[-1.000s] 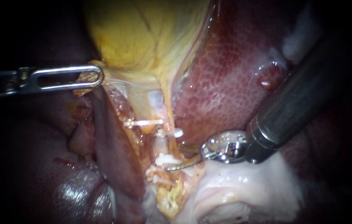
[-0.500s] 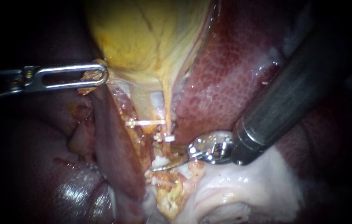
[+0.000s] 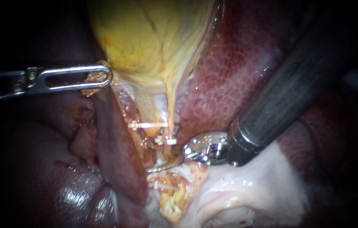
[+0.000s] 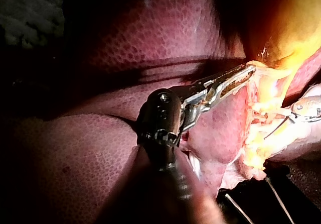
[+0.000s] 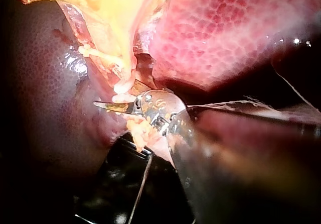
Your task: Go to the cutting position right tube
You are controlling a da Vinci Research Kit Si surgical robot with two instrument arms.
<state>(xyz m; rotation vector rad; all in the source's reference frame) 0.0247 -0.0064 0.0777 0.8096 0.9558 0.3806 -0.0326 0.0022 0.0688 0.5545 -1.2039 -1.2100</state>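
Between clips [image 3: 149,125], right instrument [image 3: 154,157] gapes astride tube [image 3: 161,154] — tips half-hidden; left instrument [image 3: 102,78] clamps gallbladder [image 3: 145,38].

No legible text anywhere, no labels, no brands, no numbers, no signs

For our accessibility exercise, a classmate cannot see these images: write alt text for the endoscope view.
My right instrument, entering from the upper right, holds its curved blades open with a clipped tube between them, just below the yellow gallbladder. My left instrument, entering from the left, grips the gallbladder's lower edge. Mottled red liver lies behind.
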